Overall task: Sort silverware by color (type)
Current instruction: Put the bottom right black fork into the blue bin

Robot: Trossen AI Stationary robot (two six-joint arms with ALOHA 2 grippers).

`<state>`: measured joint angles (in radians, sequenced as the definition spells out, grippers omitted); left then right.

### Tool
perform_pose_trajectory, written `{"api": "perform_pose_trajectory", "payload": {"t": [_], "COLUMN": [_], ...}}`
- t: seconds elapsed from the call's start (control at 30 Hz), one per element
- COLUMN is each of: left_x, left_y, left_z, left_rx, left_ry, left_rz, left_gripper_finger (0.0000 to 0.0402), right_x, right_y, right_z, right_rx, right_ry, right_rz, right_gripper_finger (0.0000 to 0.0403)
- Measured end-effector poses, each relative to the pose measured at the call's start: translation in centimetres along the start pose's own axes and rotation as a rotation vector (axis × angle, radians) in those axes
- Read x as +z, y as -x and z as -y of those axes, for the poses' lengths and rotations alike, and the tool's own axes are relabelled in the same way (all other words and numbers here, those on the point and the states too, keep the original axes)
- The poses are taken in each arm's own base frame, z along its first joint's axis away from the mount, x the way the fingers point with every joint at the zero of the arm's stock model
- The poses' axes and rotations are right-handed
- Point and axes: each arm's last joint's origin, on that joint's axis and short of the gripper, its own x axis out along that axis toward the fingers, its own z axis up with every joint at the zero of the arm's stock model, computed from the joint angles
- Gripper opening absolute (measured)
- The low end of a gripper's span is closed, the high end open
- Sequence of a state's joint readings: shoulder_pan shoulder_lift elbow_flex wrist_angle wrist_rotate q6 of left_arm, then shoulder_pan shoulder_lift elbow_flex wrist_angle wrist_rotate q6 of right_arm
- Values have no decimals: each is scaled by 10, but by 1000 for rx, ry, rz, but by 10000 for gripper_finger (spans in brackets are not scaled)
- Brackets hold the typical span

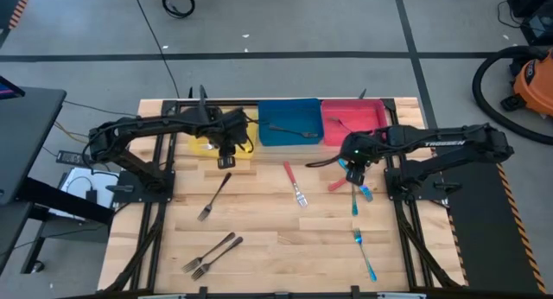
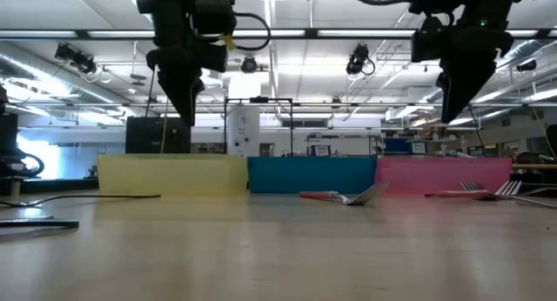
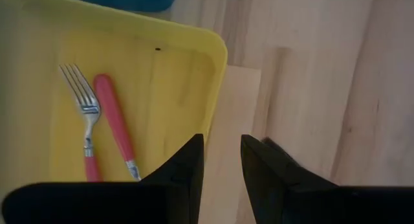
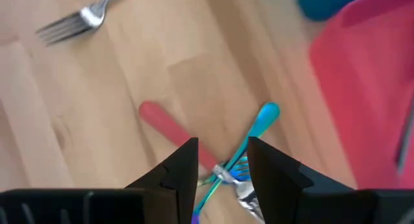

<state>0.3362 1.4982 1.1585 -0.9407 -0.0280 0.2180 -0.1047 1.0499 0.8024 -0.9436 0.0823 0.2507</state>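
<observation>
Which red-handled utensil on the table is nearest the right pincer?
The red-handled utensil crossed by a blue-handled fork, right beneath the right pincer; the other lies mid-table.

Down in the left wrist view, the two red-handled utensils [image 3: 107, 130] in the yellow bin [image 3: 194, 68] run under the dark fingers [image 3: 184, 169], so their lower ends are hidden. In the right wrist view, the crossed teal-handled forks [image 4: 249, 143] and the red-handled utensil [image 4: 168, 127] vanish behind that gripper's fingers [image 4: 272, 169], heads mostly covered. Another fork [image 4: 71, 23] is cut off by the picture's edge. From above, the right gripper [image 1: 352, 165] covers part of that same pile. At table height, the yellow, blue bin [image 2: 312, 174] and red bin [image 2: 444, 174] walls hide whatever lies inside.
</observation>
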Motion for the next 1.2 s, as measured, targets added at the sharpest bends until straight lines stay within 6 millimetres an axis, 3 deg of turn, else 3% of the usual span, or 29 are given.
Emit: {"api": "perform_pose_trajectory", "payload": {"t": [0.3, 0.57, 0.77, 1.2], "left_x": [0, 2, -6, -21], "left_y": [0, 1, 4, 15], "left_z": [20, 43, 65, 147], "left_rx": [-96, -139, -163, -220], "left_ry": [12, -63, -48, 226], "left_rz": [-19, -16, -111, -208], "left_gripper_finger": [103, 103, 103, 103], "right_x": [1, -12, -17, -17], "right_y": [-17, -21, -25, -47], "right_z": [-15, -53, -78, -97], "right_rx": [114, 124, 139, 84], "right_ry": [-88, -218, -189, -70], "right_rz": [-135, -216, -187, -167], "right_gripper_finger": [141, 141, 141, 141]}}
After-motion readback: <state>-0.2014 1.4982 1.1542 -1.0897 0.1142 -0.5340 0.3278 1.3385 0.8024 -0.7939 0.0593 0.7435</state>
